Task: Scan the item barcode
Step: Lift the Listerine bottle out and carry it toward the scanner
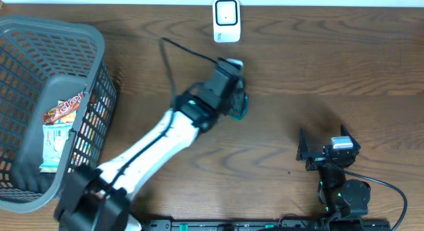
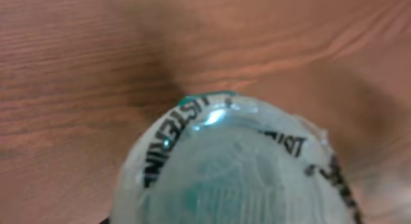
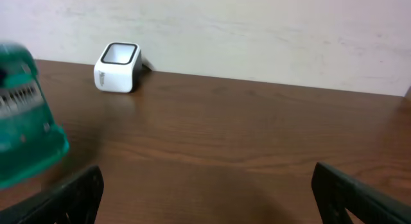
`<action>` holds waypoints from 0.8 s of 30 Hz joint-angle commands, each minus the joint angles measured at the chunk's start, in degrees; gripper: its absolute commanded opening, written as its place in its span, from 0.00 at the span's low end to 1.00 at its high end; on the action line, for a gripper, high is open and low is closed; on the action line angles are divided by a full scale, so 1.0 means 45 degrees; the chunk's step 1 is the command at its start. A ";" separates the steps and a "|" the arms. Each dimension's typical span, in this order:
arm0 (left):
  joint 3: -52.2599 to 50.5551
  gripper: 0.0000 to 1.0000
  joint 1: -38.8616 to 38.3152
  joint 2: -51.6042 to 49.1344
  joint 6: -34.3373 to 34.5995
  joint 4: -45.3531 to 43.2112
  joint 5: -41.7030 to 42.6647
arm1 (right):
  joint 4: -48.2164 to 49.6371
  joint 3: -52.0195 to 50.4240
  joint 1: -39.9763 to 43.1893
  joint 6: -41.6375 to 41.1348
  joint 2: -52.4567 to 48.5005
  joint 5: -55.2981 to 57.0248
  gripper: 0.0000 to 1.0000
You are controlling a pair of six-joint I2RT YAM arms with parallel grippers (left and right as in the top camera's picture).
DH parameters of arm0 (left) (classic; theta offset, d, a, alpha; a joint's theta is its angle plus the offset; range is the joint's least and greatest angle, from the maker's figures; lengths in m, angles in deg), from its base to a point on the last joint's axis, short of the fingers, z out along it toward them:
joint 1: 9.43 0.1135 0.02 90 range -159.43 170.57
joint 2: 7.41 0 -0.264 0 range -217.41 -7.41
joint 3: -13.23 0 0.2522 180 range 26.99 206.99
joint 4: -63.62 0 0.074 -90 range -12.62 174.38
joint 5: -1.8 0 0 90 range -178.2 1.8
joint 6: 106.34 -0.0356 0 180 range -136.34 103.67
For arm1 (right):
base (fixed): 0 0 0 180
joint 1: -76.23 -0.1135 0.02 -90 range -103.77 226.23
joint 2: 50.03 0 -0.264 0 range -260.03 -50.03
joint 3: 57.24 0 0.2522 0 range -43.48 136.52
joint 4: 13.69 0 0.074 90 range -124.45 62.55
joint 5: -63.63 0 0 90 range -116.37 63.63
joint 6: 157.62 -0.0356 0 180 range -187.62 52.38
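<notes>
Inside my half-shut left claw (image 1: 233, 85) sits a green bottle (image 1: 240, 106); I should turn its stripes toward the scanner (image 1: 226, 19) ahead.

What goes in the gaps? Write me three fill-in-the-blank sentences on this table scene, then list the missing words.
The left gripper is shut on the teal bottle, while the right gripper stands ____. The grey basket stands on the ____ arm's side of the table. The scanner near the far edge is coloured ____.
Missing: open; left; white.
</notes>
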 commanded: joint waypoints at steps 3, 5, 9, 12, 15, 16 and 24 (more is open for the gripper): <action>0.0491 0.23 -0.0554 -0.0476 -0.1098 -0.0301 -0.3021 | -0.0058 -0.0015 0.0121 -0.0165 0.0019 0.0097 0.99; 0.0491 0.23 -0.0549 -0.0675 -0.1491 -0.0369 -0.3016 | -0.0058 -0.0015 0.0121 -0.0165 0.0019 0.0097 0.99; 0.0491 0.23 -0.0549 -0.1180 -0.1894 -0.0398 -0.3016 | -0.0058 -0.0015 0.0121 -0.0165 0.0019 0.0097 0.99; 0.0491 0.24 -0.0549 -0.1292 -0.1583 -0.0529 -0.3011 | -0.0058 -0.0015 0.0121 -0.0160 0.0019 0.0097 0.99; 0.0491 0.27 -0.0549 -0.1292 -0.0515 -0.0831 -0.3011 | -0.0058 -0.0015 0.0121 -0.0165 0.0019 0.0102 0.99; 0.0491 0.28 -0.0549 -0.1292 0.0005 -0.0913 -0.3016 | -0.0058 -0.0015 0.0121 -0.0165 0.0019 0.0102 0.99; 0.0491 0.28 -0.0549 -0.1292 0.1987 -0.0903 -0.3016 | -0.0058 -0.0015 0.0121 -0.0165 0.0019 0.0097 0.99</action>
